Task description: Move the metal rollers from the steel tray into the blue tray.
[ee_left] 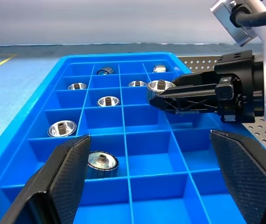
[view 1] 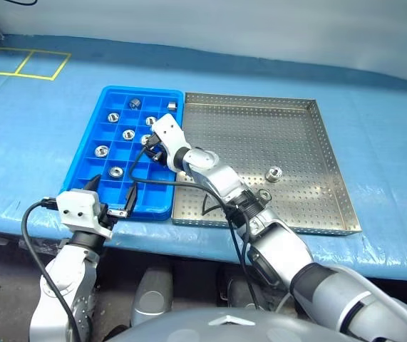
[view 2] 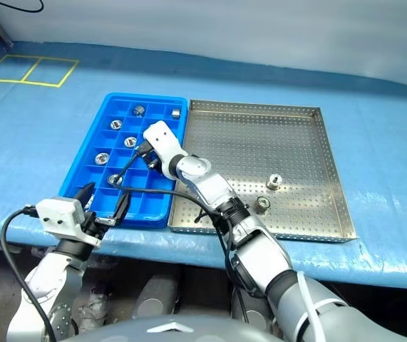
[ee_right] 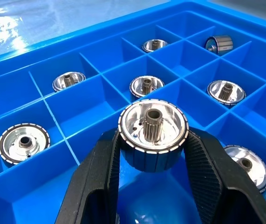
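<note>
My right pincer (ee_right: 152,154) is pinching one roller (ee_right: 153,133) between its two black fingers (ee_right: 100,177). I hold it above the blue tray (view 1: 82,153), over the compartments near the middle of the tray, in the centre of the left eye frame. The roller is turned so that its hollow face with the small toothed hub looks toward the wrist camera.

My left pincer (view 1: 110,196) is spread wide and holds nothing. It hovers at the near edge of the blue tray, in the lower left of the left eye frame, with its fingers (ee_left: 63,172) pointing along the tray.

The blue tray lies on the blue worktop (view 1: 32,149), touching the left rim of the steel tray (view 1: 331,171). Several rollers already sit in its compartments, one in each: one lying on its side in the far row (view 1: 135,103), another in the far right corner (view 1: 171,105), others lower down the left columns (view 1: 102,150), and one near my left pincer (view 1: 116,171).

Two rollers are left in the steel tray, in the lower right part of the frame: one stands free on the perforated floor (view 1: 275,173), the other lies just beside my right arm (view 1: 264,194). They are near each other but not touching.
</note>
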Controlling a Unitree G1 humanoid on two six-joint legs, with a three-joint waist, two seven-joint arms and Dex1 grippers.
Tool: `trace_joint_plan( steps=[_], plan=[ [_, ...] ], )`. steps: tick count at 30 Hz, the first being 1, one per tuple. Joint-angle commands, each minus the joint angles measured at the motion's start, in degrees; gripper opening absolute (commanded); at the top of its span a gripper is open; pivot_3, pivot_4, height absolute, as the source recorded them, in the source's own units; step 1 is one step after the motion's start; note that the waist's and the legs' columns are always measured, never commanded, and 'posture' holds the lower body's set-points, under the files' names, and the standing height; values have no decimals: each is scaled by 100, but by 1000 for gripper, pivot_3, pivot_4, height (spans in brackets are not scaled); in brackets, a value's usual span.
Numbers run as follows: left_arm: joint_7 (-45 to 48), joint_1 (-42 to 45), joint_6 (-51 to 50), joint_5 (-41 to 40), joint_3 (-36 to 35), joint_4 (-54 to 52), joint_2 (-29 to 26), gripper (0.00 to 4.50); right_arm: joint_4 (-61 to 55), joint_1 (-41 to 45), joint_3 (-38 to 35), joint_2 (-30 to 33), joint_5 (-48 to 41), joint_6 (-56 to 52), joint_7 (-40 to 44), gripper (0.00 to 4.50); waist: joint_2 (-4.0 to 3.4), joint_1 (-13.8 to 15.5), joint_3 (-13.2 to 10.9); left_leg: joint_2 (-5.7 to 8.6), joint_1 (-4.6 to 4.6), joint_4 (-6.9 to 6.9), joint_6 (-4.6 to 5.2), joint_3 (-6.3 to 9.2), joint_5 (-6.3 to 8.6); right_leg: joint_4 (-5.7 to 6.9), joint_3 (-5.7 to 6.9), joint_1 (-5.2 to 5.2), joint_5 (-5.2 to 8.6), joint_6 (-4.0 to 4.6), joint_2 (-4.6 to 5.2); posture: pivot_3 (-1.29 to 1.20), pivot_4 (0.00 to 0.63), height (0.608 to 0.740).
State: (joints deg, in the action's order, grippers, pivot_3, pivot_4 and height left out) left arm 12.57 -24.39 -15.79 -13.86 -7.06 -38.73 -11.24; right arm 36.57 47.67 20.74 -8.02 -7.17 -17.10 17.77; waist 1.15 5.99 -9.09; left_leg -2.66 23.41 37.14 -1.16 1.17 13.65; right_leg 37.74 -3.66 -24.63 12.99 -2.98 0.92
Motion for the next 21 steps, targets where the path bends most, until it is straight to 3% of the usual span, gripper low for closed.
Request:
trace_joint_plan(
  steps=[1, 21],
  plan=[
    [-46, -72, 163, 27, 30, -353, 45, 4500, 318, 568, -59, -1170, -50, 191, 48, 1671, 0, 13, 0, 0, -1, 0, 0, 0, 0, 0, 0, 0, 0, 0, -1, 460, 150, 740],
    [-93, -61, 193, 53, 196, -278, 90, 4500, 625, 435, -1, -1391, -197, 638, 427, 1671, 0, 72, 0, -24, -23, -10, 0, 0, 0, 3, -3, 11, 9, 13, -25, 488, 150, 740]
  ],
)
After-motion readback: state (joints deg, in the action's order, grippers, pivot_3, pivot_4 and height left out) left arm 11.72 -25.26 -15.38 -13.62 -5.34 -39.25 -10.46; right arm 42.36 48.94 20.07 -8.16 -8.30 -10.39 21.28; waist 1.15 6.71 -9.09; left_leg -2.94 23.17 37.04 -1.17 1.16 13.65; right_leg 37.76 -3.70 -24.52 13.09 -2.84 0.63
